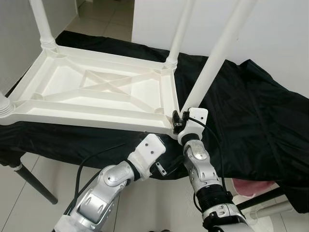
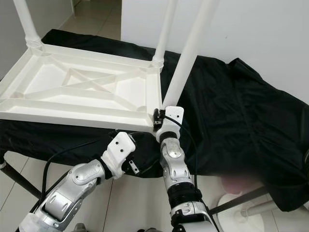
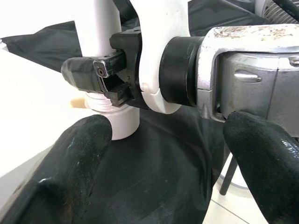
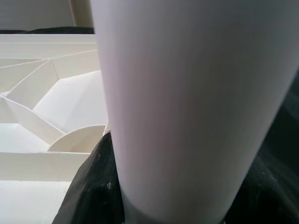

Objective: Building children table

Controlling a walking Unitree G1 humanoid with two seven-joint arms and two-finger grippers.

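Your bench [image 1: 270, 145] is draped in a black cloth [image 1: 251, 106], and on it the white plastic tabletop [image 1: 96, 92] lies upside down, ribbed underside up, so the leg sockets face you. I judge that to be why it is placed so: legs go in from above.

Taking the tabletop as the landmark, three legs stand in its corners: far left [image 1: 41, 21], far right [image 1: 179, 31] and near left [image 1: 4, 104]. The fourth leg [image 1: 217, 53] rises tilted from the near right corner, so I judge it not yet fully seated.

Your right pincer [image 1: 179, 117] is at that near right corner, clamped on the base of the fourth leg, low down where it can steer the end into the socket.

Your left pincer [image 3: 154, 154] sits just below the tabletop's near edge, beside the right wrist, its fingers [image 3: 70, 163] apart and holding nothing. It looks placed to steady the work.
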